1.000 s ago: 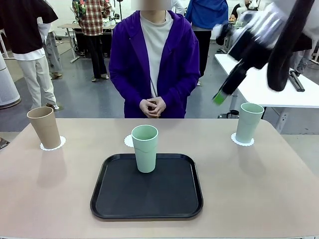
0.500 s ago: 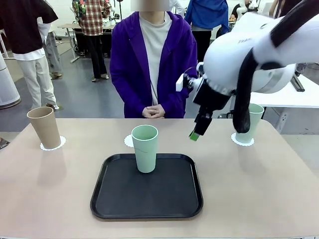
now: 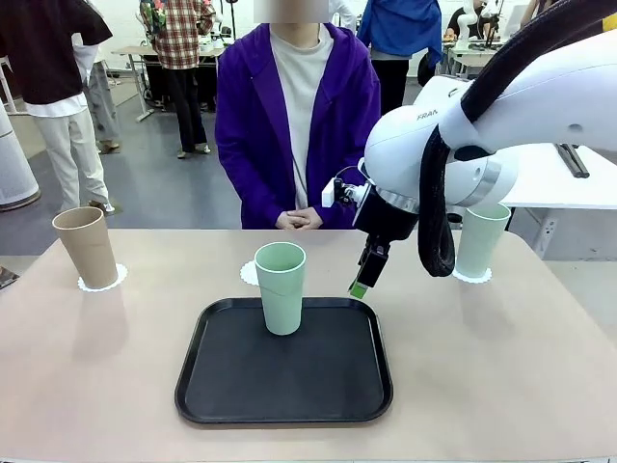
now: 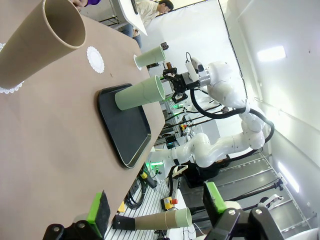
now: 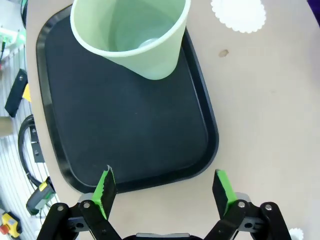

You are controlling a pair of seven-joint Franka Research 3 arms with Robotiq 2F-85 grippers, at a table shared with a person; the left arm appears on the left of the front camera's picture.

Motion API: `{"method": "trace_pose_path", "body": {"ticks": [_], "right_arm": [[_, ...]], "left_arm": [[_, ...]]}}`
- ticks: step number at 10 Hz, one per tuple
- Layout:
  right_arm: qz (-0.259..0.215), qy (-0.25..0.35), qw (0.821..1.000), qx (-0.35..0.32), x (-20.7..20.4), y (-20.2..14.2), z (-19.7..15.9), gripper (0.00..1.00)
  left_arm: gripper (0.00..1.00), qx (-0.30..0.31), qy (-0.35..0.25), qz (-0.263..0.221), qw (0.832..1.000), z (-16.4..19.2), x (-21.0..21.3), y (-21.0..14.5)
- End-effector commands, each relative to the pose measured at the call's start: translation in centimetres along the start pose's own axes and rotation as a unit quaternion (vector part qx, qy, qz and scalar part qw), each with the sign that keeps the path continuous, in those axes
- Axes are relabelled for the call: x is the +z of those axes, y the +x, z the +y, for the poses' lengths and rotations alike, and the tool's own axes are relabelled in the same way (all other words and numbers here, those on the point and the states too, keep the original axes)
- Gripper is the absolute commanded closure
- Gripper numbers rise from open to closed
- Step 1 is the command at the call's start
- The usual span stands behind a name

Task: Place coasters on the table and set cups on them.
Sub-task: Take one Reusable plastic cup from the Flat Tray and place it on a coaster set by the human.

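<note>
The right end effector (image 5: 164, 189) is held open, empty, beside the mint-green cup (image 3: 281, 289); its transfer onto the bare doily (image 5: 238, 14) seems required.

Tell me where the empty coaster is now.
Front view: the empty coaster lies on the table just past the black tray, behind the mint cup standing on it.

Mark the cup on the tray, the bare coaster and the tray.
cup on the tray (image 3: 281, 294): front view, middle of its side wall.
bare coaster (image 5: 239, 14): right wrist view, its white centre.
tray (image 3: 289, 386): front view, bare floor near the front rim.
</note>
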State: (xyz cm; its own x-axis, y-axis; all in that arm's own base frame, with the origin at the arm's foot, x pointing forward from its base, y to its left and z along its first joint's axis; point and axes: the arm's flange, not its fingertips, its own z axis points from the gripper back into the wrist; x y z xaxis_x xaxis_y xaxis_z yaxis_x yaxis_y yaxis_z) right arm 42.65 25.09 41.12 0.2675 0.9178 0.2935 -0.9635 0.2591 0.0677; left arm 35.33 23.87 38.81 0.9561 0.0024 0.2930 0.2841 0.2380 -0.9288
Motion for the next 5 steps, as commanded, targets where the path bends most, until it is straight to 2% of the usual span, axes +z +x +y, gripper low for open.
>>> {"method": "trace_pose_path", "body": {"ticks": [1, 5], "right_arm": [[0.003, -0.01, 1.0, 0.002, 0.73, -0.18, 0.38, 0.0], [-0.004, -0.007, 1.0, 0.003, 0.82, 0.14, 0.18, 0.0]], "left_arm": [[0.0, -0.002, -0.001, -0.004, 1.0, -0.22, 0.15, -0.13], [0.0, -0.002, -0.001, -0.004, 1.0, -0.22, 0.15, -0.13]]}}
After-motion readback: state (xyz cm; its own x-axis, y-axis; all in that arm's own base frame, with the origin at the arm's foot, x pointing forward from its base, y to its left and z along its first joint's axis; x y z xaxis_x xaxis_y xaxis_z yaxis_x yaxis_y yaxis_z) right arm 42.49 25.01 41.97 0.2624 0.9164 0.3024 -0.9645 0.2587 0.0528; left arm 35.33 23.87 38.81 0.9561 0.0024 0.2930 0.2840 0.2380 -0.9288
